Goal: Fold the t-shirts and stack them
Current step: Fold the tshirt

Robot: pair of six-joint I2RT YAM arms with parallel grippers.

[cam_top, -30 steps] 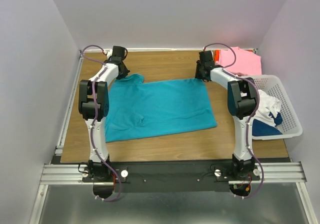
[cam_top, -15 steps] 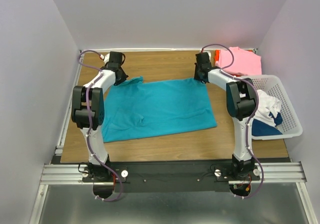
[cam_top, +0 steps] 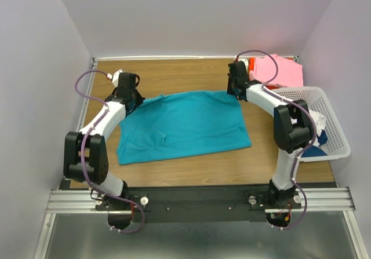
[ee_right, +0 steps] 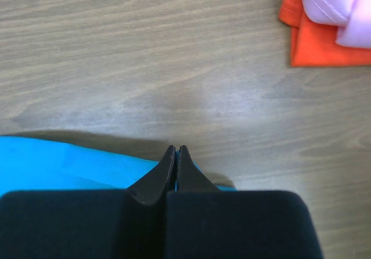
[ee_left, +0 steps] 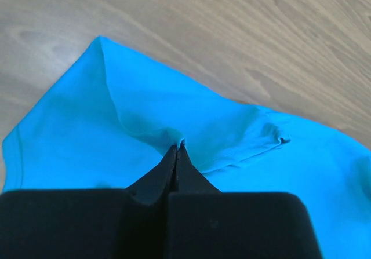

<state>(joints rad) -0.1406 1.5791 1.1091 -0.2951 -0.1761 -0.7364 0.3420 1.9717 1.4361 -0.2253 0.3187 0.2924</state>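
Nearest, bare table point(cam_top: 191, 166), then the teal shirt point(cam_top: 182, 126) lying flat mid-table, front hem toward the arm bases, a few wrinkles near its left side. Its near side is already folded in.

At the shirt's far left corner, the left claw point(ee_left: 178, 149) is pinched closed on a small ridge of teal cloth by the sleeve. The fabric tents up to the tips, so it has a real grip. At the far right corner the right claw point(ee_right: 175, 150) is also closed tight. Teal edge sits right at its tips with a shadow under it, so cloth looks caught there too, though the bite is thin.

Both claws hold the far edge, one per corner. Likely reason: keep the shirt taut and square, so the far half can be carried toward the near hem as the next fold. Risk: the right corner slips out.

To the right, a basket point(cam_top: 339, 140) holds a white shirt point(cam_top: 316, 120) and a blue shirt point(cam_top: 317, 146), waiting their turn. Far right corner: pink shirt point(cam_top: 281, 70) folded on top of an orange shirt point(ee_right: 319, 39), the stack where the teal one should end up.
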